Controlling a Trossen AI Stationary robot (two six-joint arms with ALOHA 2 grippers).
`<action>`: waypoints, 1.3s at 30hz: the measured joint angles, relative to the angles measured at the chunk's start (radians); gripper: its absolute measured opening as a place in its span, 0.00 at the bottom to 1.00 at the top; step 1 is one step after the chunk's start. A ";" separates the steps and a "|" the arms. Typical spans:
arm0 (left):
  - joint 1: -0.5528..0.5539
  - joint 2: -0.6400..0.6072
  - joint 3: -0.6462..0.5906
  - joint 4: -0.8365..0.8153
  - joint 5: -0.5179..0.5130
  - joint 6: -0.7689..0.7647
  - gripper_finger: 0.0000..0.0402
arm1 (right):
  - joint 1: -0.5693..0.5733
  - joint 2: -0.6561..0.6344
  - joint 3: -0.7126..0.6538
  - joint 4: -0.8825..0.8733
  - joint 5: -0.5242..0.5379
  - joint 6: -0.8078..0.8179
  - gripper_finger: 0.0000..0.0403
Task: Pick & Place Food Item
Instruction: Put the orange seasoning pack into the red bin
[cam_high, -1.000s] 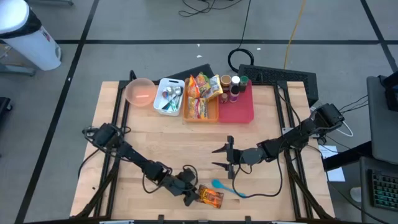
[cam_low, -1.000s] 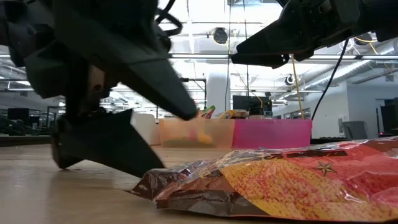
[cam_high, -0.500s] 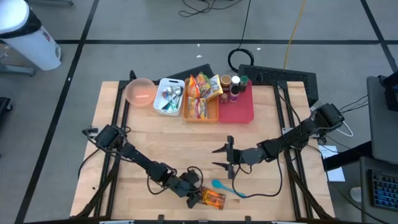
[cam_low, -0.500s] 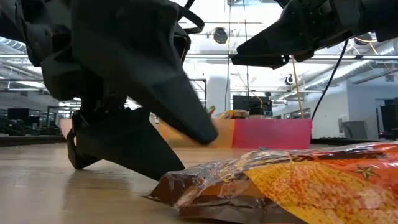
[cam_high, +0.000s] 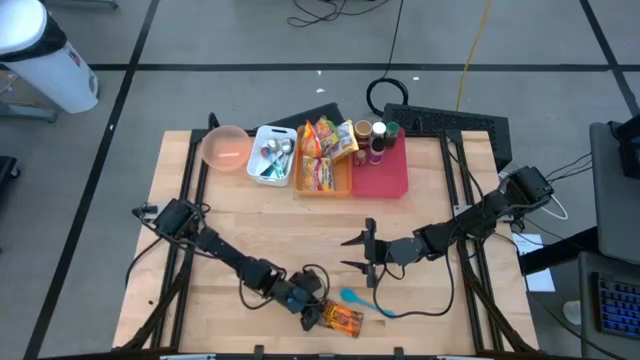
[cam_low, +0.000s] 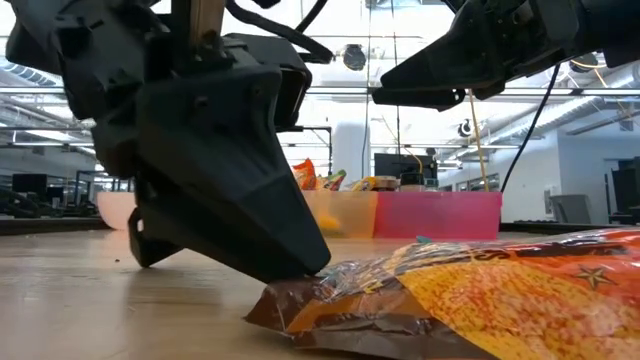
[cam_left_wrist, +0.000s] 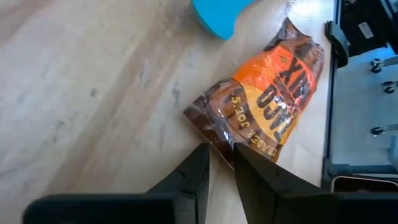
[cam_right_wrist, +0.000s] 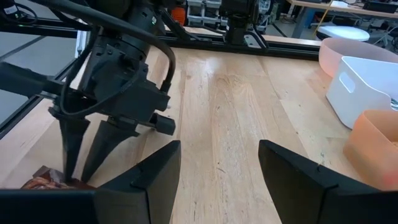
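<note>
An orange and brown snack bag (cam_high: 340, 318) lies flat on the wooden table near its front edge; it also shows in the low view (cam_low: 450, 310) and the left wrist view (cam_left_wrist: 267, 106). My left gripper (cam_high: 313, 315) is at the bag's left end, its fingers (cam_left_wrist: 200, 163) drawn close together on the brown seal. My right gripper (cam_high: 352, 253) hovers open above the table's middle, right of centre, with nothing between its fingers (cam_right_wrist: 217, 162). My left gripper is still closing its two fingertips at the bag's brown sealed end (cam_left_wrist: 217, 138) and does not pinch it yet. The fingers slant down at it from the table's left (cam_low: 290, 262). The bag stays flat on the table, its crinkled end (cam_low: 290, 305) slightly raised under the tips.
A blue spoon (cam_high: 365, 302) lies just behind the bag. At the back stand a pink bowl (cam_high: 225, 148), a white bin (cam_high: 272, 155), an orange bin of snack packs (cam_high: 322, 160) and a red bin with bottles (cam_high: 380, 165). Bare wood lies between.
My left gripper has gone a little toward the table's right, up to the bag's left end, rolled somewhat, and drawn its fingers from wide apart to nearly together on the brown seal. The bag's left end has been nudged slightly to the right along the table.
</note>
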 joint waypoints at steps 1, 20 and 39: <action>0.003 0.000 0.000 -0.003 0.000 0.008 0.19 | 0.000 0.000 0.000 0.000 0.000 0.000 0.52; 0.014 -0.003 -0.002 -0.007 0.024 0.107 0.01 | 0.000 0.000 0.000 -0.001 0.000 0.000 0.52; 0.030 -0.015 -0.003 0.030 0.086 0.098 0.36 | 0.000 0.000 0.000 -0.005 -0.003 0.000 0.52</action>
